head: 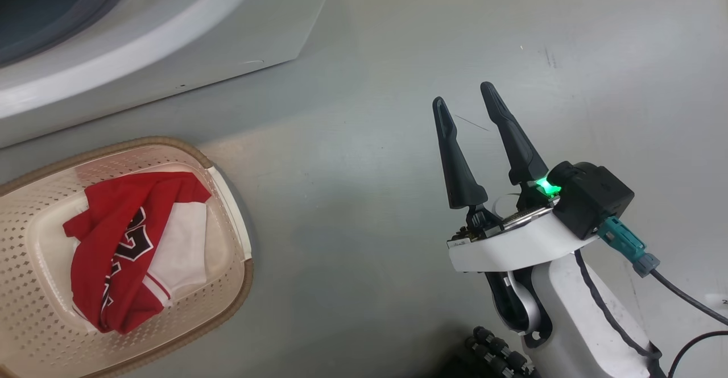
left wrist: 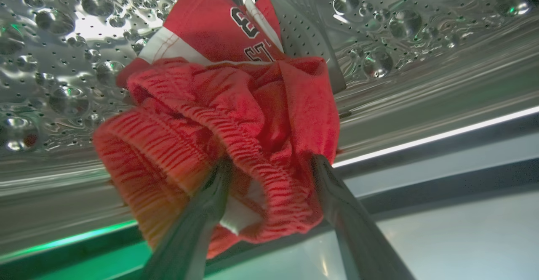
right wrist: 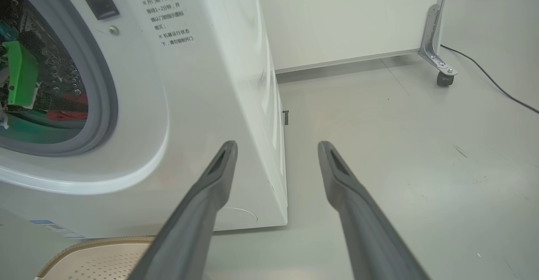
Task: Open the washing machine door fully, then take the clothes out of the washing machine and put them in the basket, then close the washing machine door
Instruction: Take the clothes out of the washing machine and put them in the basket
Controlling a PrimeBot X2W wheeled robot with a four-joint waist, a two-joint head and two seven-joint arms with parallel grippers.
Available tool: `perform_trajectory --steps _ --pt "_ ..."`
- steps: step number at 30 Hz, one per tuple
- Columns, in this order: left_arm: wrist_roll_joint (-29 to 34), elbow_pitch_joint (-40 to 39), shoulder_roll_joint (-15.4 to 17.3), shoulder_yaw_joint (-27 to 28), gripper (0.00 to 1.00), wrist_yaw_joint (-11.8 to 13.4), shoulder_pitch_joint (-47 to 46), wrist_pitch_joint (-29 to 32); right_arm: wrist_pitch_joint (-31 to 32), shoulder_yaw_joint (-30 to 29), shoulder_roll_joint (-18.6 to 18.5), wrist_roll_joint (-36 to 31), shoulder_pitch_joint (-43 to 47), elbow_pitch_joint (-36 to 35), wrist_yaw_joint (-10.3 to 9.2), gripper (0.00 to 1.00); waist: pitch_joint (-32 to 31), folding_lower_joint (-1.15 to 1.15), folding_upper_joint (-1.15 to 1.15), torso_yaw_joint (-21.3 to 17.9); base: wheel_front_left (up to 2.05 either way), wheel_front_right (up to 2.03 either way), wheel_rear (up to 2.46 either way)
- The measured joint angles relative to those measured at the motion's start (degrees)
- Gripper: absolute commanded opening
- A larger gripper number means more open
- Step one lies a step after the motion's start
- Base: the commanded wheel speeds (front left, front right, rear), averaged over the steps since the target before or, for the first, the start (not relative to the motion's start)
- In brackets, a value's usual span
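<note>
- Head view: the basket (head: 227, 196) sits on the floor (head: 369, 241) just beside the washing machine (head: 170, 31). One red garment (head: 131, 241) with white panels and dark lettering lies inside it. The right gripper (head: 463, 95) hangs over bare floor, well apart from the basket, fingers spread with nothing between them.
- Left wrist view: the left gripper (left wrist: 271, 164) is inside the steel drum (left wrist: 54, 61). Its fingers stand spread, one on each side of the ribbed waistband of a red bundle (left wrist: 236, 116) lying against the drum wall. Fabric lies between them, but they are not pressed together on it. More red-and-white cloth with lettering shows behind; same piece or another, cannot tell.
- Right wrist view: the right gripper (right wrist: 278, 145) is spread and empty, pointing past the machine's front corner. The round opening is uncovered, its grey seal (right wrist: 107, 103) exposed. The basket rim (right wrist: 97, 242) is at the bottom edge.
- Progress, my reading: door opened and one piece moved. The bundle is yet to be pinched and carried to the basket; closing the door comes last.
</note>
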Motion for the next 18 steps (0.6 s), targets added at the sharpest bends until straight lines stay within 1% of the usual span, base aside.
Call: perform_trajectory --steps 5,6,7,8,9,10,18 --pt "-0.9 1.3 0.5 -0.2 1.00 0.0 -1.2 3.7 0.0 0.3 0.0 0.2 -0.1 0.0 -0.02 1.00 0.2 0.00 0.00 -0.5 0.00 0.00 0.00" --pt "-0.9 1.5 0.6 -0.2 0.95 0.0 -1.4 4.1 0.0 0.4 0.0 0.3 -0.1 0.0 -0.02 1.00 0.2 0.00 0.00 -0.5 0.00 0.00 0.00" --pt "-0.9 1.6 0.6 -0.1 0.73 0.0 -1.5 4.2 0.0 0.4 0.0 0.3 -0.1 0.0 -0.03 1.00 0.2 0.00 0.00 -0.6 0.00 0.00 0.00" --pt "-0.9 1.8 0.7 -0.1 0.45 0.0 -1.6 4.5 0.0 0.4 0.0 0.3 -0.1 0.0 -0.41 1.00 0.3 0.00 0.00 -0.7 0.00 0.00 0.00" --pt "-1.0 1.9 0.7 0.1 0.28 0.0 -1.7 4.6 0.0 0.5 0.0 0.3 -0.1 0.0 -0.47 1.00 0.3 0.00 0.00 -0.7 0.00 0.00 0.00" --pt "-1.3 1.9 0.7 0.2 0.00 0.0 -1.7 4.7 0.0 0.5 0.0 0.3 -0.1 -0.1 -0.49 1.00 0.3 0.00 0.00 -0.8 0.00 0.00 0.00" --pt "-1.5 2.0 0.7 0.5 0.00 0.0 -1.8 4.5 0.0 0.3 0.0 0.3 -0.6 -0.2 -0.52 1.00 0.3 0.00 0.00 -0.7 0.00 0.00 0.00"
